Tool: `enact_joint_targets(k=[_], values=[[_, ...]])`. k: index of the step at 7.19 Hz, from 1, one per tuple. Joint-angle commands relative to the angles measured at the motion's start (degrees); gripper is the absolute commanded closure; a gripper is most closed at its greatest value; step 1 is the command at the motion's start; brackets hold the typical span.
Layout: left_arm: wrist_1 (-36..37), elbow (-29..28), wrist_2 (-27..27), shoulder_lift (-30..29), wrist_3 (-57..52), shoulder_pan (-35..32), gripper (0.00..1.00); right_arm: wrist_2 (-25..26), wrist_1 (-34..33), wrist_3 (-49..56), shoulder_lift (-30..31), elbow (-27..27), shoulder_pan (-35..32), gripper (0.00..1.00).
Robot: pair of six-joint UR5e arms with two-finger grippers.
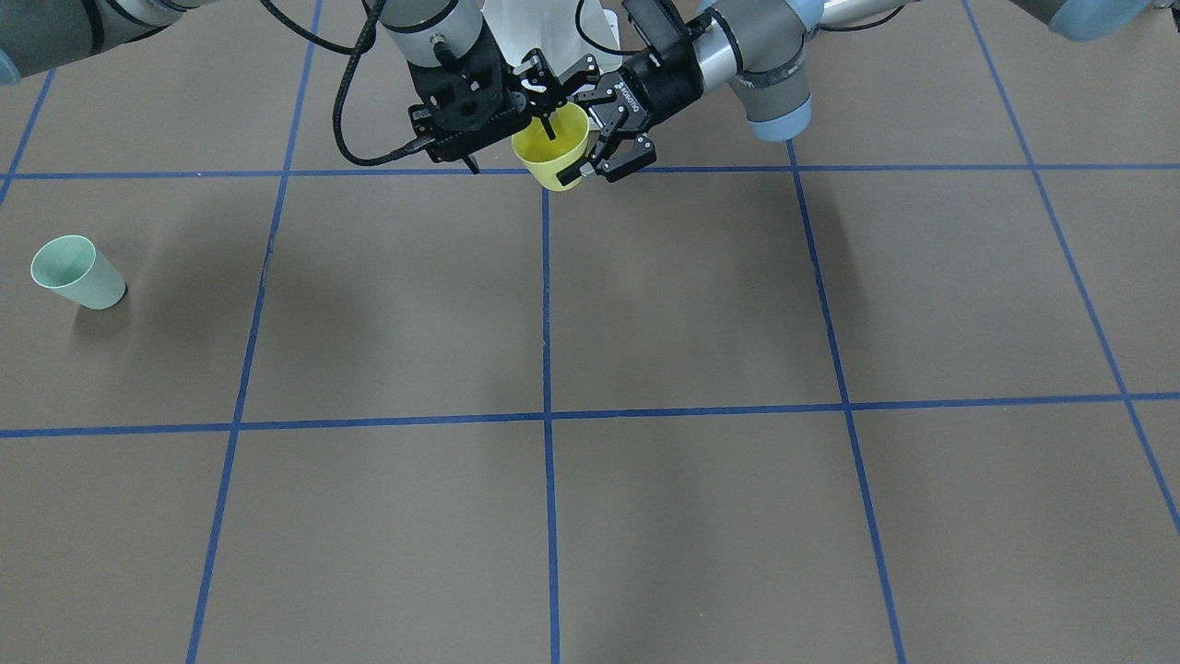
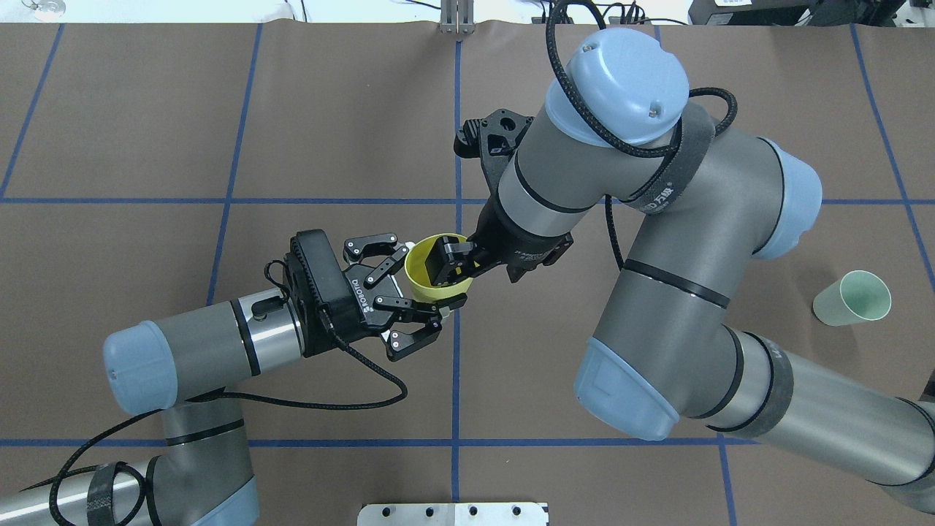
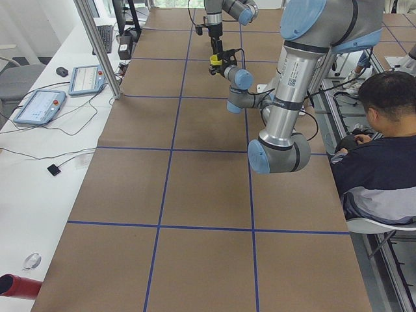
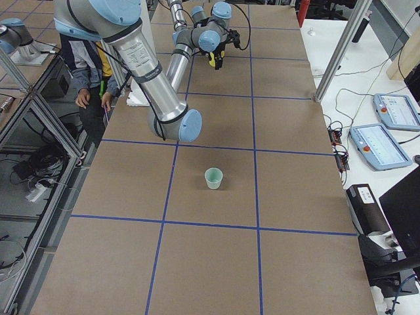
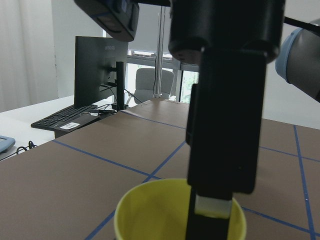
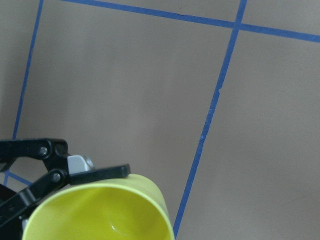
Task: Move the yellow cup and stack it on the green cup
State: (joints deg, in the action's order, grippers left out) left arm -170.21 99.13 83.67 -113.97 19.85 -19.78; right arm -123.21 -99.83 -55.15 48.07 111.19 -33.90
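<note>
The yellow cup (image 1: 553, 157) hangs tilted in the air over the table's middle, near the robot's base. My right gripper (image 1: 546, 103) comes down from above and is still wide open at the cup's rim, with one finger inside the cup (image 2: 427, 291). My left gripper (image 2: 423, 280) reaches in from the side. Its fingers are spread around the cup's body, and one pad (image 6: 77, 162) lies against the wall. The left wrist view shows the right finger (image 5: 222, 125) dipping into the cup (image 5: 150, 215). The green cup (image 2: 851, 298) stands alone on my right side, also visible in the front view (image 1: 78, 272).
The brown table cover (image 1: 682, 295) carries a grid of blue tape lines. An operator (image 3: 383, 149) sits beside the table behind the arms. Tablets and a monitor (image 4: 394, 125) lie on a bench off the far edge.
</note>
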Motion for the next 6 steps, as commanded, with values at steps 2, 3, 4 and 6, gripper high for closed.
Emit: enact_joint_targets(k=[2, 3, 4, 6], values=[[-2.0, 0.0, 0.0, -0.4, -5.2, -0.1, 0.82, 0.0, 0.0, 0.3, -0.2, 0.0, 0.2, 0.25], [-2.0, 0.0, 0.0, -0.3, -5.5, -0.1, 0.79, -0.1, 0.0, 0.3, -0.2, 0.1, 0.2, 0.25], [-2.2, 0.1, 0.0, -0.3, -5.7, -0.2, 0.78, -0.2, 0.0, 1.0, -0.3, 0.2, 0.2, 0.26], [-2.4, 0.0, 0.0, 0.0, -8.1, -0.1, 0.77, -0.4, 0.0, 2.3, -0.3, 0.4, 0.1, 0.3]])
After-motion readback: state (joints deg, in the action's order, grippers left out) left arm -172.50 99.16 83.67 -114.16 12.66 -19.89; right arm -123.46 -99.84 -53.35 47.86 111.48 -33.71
